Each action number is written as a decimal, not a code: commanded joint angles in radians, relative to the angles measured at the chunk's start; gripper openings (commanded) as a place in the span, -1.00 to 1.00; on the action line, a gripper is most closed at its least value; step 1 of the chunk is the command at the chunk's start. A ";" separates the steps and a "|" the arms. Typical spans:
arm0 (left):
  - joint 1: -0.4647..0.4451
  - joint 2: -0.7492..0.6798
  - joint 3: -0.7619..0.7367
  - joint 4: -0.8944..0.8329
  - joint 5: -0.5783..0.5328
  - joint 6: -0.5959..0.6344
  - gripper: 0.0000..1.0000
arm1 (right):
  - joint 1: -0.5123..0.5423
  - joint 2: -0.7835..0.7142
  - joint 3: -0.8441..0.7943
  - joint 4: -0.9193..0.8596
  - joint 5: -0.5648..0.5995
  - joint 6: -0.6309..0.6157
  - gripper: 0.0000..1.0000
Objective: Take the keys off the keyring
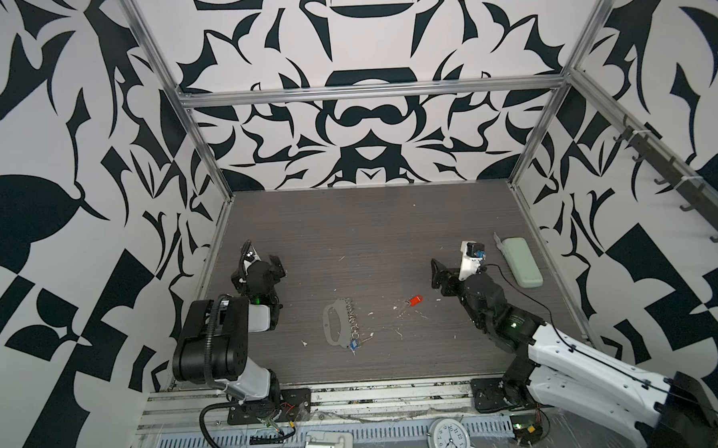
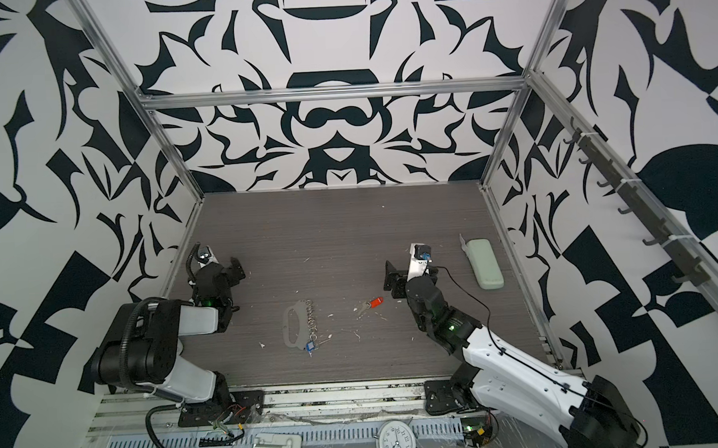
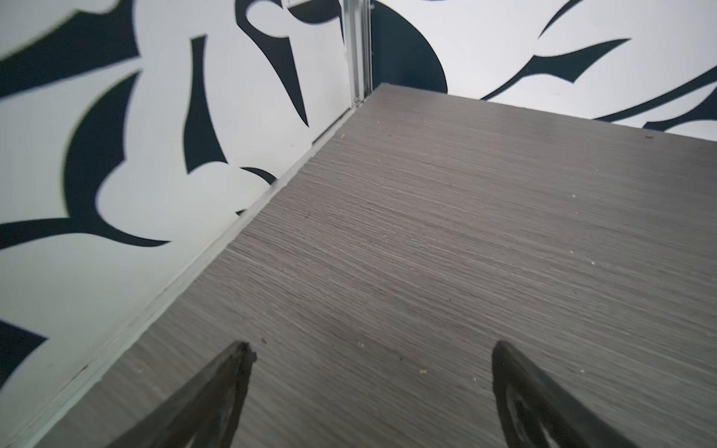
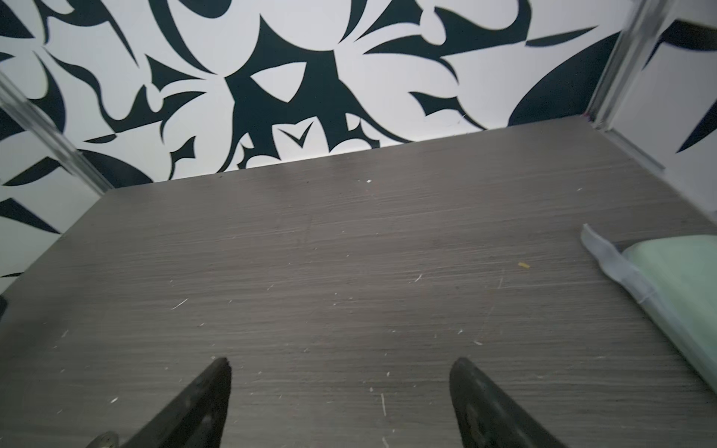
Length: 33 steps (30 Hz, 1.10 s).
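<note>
The keyring lies flat on the table in both top views: a pale-grey D-shaped loop (image 1: 331,324) (image 2: 291,323) with a short chain of silver rings (image 1: 352,314) (image 2: 311,316) along its right side. A key with a blue tag (image 1: 354,346) (image 2: 310,347) sits at the chain's near end. Apart from it, to the right, a key with a red tag (image 1: 412,301) (image 2: 373,303) lies on the table. My left gripper (image 1: 261,263) (image 2: 220,267) (image 3: 372,349) is open and empty near the left wall. My right gripper (image 1: 459,267) (image 2: 412,271) (image 4: 341,364) is open and empty, right of the red-tagged key.
A pale-green oblong case (image 1: 521,261) (image 2: 484,263) (image 4: 675,287) lies near the right wall beside my right gripper. Small white scraps dot the wood-grain table (image 1: 370,233). A clock (image 1: 449,437) and a grey clip-like piece (image 1: 327,445) lie in front of the table's front rail.
</note>
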<state>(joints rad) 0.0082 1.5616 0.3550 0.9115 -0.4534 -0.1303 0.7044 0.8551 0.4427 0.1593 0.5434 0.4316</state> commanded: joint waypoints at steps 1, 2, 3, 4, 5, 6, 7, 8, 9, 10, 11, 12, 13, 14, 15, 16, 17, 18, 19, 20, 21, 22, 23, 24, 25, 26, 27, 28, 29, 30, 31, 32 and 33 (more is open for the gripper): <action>0.008 -0.012 0.007 0.020 0.066 -0.013 0.99 | -0.041 0.020 0.039 0.075 0.128 -0.075 0.88; 0.007 0.006 -0.004 0.079 0.061 -0.003 0.99 | -0.060 0.025 0.038 0.085 0.162 -0.085 0.96; 0.008 0.016 -0.011 0.109 0.058 0.008 0.99 | -0.083 0.031 0.034 0.103 0.212 -0.099 0.97; 0.006 0.013 -0.007 0.092 0.063 0.007 0.99 | -0.105 0.038 0.026 0.133 0.254 -0.122 0.98; 0.007 0.004 0.002 0.057 0.069 0.000 0.99 | -0.136 0.050 0.011 0.185 0.291 -0.168 0.98; 0.007 -0.003 0.004 0.041 0.072 -0.004 0.99 | -0.173 0.069 -0.008 0.237 0.312 -0.230 0.98; 0.007 0.000 0.004 0.048 0.072 -0.004 0.99 | -0.207 0.088 -0.026 0.297 0.309 -0.284 0.98; 0.006 0.006 -0.001 0.069 0.067 -0.002 0.99 | -0.247 0.113 -0.048 0.347 0.286 -0.329 0.98; 0.007 0.011 -0.003 0.081 0.065 0.001 0.99 | -0.283 0.140 -0.067 0.382 0.266 -0.352 0.98; 0.007 0.009 -0.002 0.076 0.066 0.002 0.99 | -0.310 0.161 -0.080 0.399 0.242 -0.368 0.98; 0.007 0.006 0.000 0.064 0.069 -0.002 0.99 | -0.337 0.188 -0.095 0.415 0.217 -0.384 0.98; 0.007 0.006 0.001 0.064 0.067 -0.001 0.99 | -0.364 0.218 -0.112 0.440 0.206 -0.381 0.98; 0.006 0.006 0.000 0.068 0.067 -0.002 0.99 | -0.392 0.242 -0.124 0.462 0.182 -0.380 0.98; 0.006 0.008 -0.002 0.073 0.066 -0.002 0.99 | -0.422 0.266 -0.136 0.489 0.140 -0.380 0.98; 0.007 0.008 -0.002 0.073 0.067 -0.001 0.99 | -0.456 0.297 -0.151 0.540 0.095 -0.372 0.98; 0.007 0.006 -0.002 0.071 0.067 -0.002 0.99 | -0.482 0.323 -0.159 0.587 0.047 -0.368 0.98; 0.007 0.008 -0.002 0.071 0.067 -0.002 0.99 | -0.510 0.358 -0.159 0.629 -0.007 -0.377 0.98; 0.007 0.008 -0.001 0.070 0.067 -0.001 0.99 | -0.522 0.391 -0.143 0.640 -0.032 -0.394 0.98; 0.007 0.008 -0.001 0.070 0.067 0.000 0.99 | -0.536 0.432 -0.126 0.648 -0.043 -0.398 0.98; 0.007 0.008 -0.001 0.071 0.068 0.002 0.99 | -0.556 0.466 -0.087 0.591 -0.065 -0.384 0.98; 0.007 0.008 -0.001 0.071 0.068 0.002 0.99 | -0.567 0.500 -0.056 0.546 -0.080 -0.373 0.98; 0.007 0.008 -0.002 0.070 0.069 0.001 0.99 | -0.571 0.531 -0.050 0.561 -0.082 -0.369 0.98; 0.007 0.008 -0.001 0.071 0.069 0.002 0.98 | -0.579 0.563 -0.053 0.591 -0.097 -0.365 0.98; 0.007 0.009 -0.001 0.070 0.070 0.002 0.99 | -0.586 0.591 -0.055 0.611 -0.116 -0.363 0.98; 0.007 0.008 -0.001 0.069 0.070 0.003 0.98 | -0.589 0.621 -0.060 0.644 -0.123 -0.361 0.98; 0.007 0.008 -0.001 0.069 0.070 0.003 0.99 | -0.591 0.657 -0.069 0.704 -0.135 -0.371 0.98; 0.007 0.009 0.001 0.069 0.071 0.003 0.99 | -0.590 0.666 -0.071 0.710 -0.177 -0.392 0.98; 0.007 0.008 0.001 0.067 0.071 0.003 0.99 | -0.591 0.664 -0.068 0.690 -0.203 -0.402 0.98; 0.006 0.011 0.003 0.065 0.071 0.003 0.99 | -0.591 0.670 -0.070 0.695 -0.218 -0.408 0.98; 0.007 0.013 0.005 0.063 0.071 0.004 0.99 | -0.590 0.687 -0.087 0.738 -0.235 -0.414 0.98; 0.006 0.012 0.004 0.064 0.071 0.003 0.99 | -0.591 0.717 -0.107 0.823 -0.234 -0.420 0.98; 0.007 0.013 0.004 0.064 0.071 0.003 0.98 | -0.590 0.713 -0.105 0.813 -0.223 -0.418 0.99; 0.007 0.012 0.005 0.063 0.071 0.003 0.99 | -0.589 0.695 -0.091 0.751 -0.224 -0.402 0.99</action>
<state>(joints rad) 0.0124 1.5639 0.3542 0.9470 -0.3874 -0.1299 0.1173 1.5665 0.3504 0.8368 0.3546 0.0376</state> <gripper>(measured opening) 0.993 0.994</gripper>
